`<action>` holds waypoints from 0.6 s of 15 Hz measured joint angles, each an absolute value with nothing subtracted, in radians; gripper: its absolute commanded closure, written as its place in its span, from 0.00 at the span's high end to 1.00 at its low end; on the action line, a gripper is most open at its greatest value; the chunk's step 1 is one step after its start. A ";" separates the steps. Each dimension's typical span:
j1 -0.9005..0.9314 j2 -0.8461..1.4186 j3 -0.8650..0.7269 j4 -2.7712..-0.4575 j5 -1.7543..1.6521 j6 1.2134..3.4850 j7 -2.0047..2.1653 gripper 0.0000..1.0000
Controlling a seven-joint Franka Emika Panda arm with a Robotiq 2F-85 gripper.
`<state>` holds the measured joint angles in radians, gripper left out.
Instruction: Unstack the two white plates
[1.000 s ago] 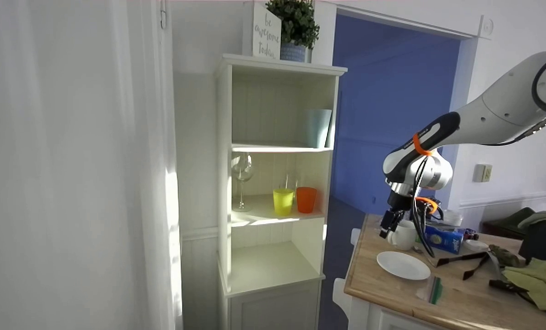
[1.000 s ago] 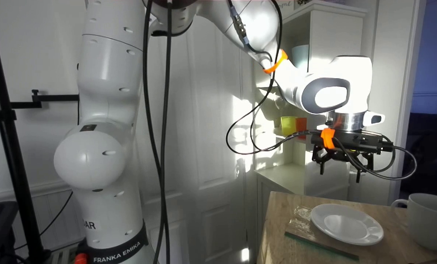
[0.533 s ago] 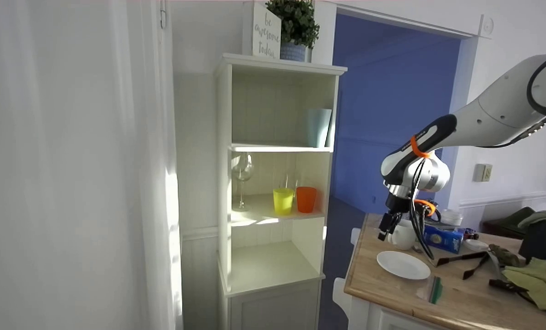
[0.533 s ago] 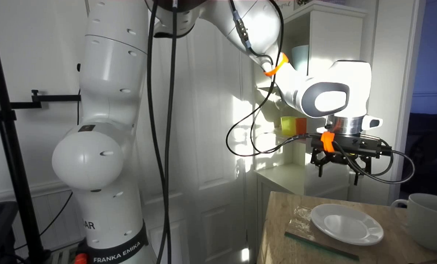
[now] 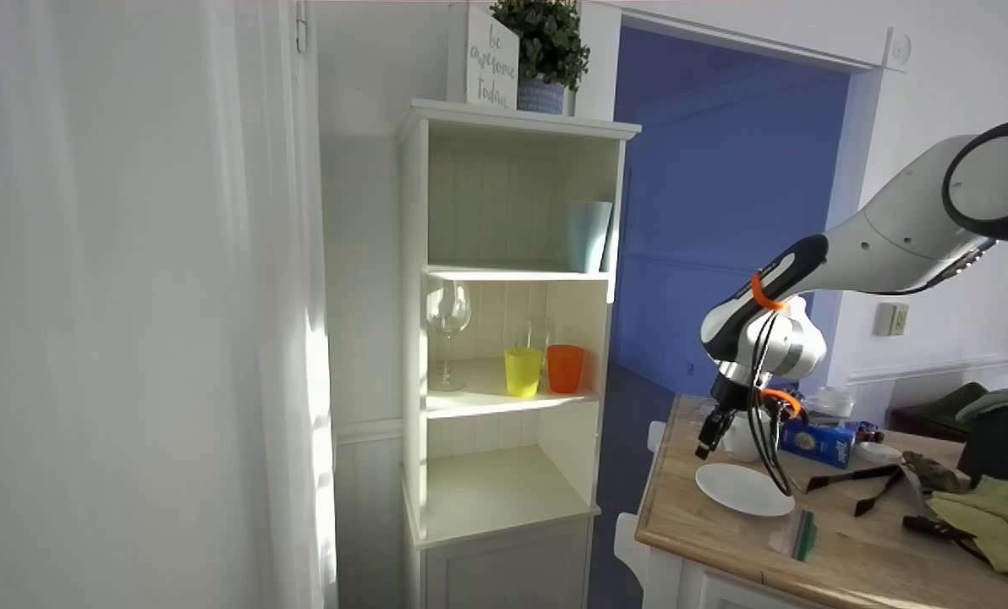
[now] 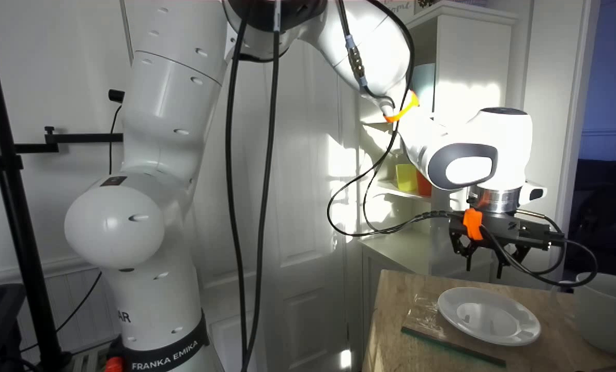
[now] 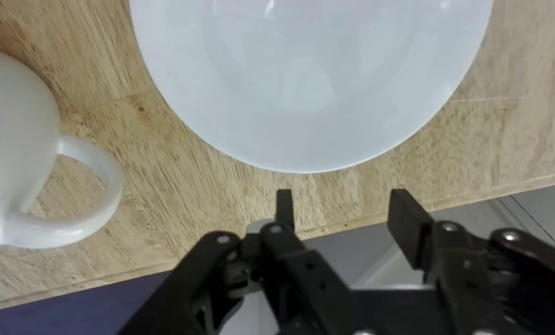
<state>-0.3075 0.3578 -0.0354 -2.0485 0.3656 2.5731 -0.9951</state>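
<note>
Gripper (image 7: pixel 341 203) — parted partway — hangs clear of the white plate (image 7: pixel 305 93).

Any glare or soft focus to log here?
Wrist view: reflections on the white plate, and the gripper looks soft toward the bottom edge; in an exterior view, strong light overexposes the arm's wrist housing and patches the cabinet's side panel.

Plate (image 7: pixel 310 83) is looking super smooth and glossy, mug (image 7: pixel 14 135) is shining too, table (image 7: pixel 179 195) is showing wood grain.
</note>
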 measured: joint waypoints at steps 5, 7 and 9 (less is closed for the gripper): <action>-0.356 0.396 0.022 -2.045 0.438 2.614 -1.056 0.02; -0.367 0.410 0.039 -2.041 0.455 2.620 -1.070 0.00; -0.377 0.421 0.051 -2.037 0.468 2.622 -1.079 0.04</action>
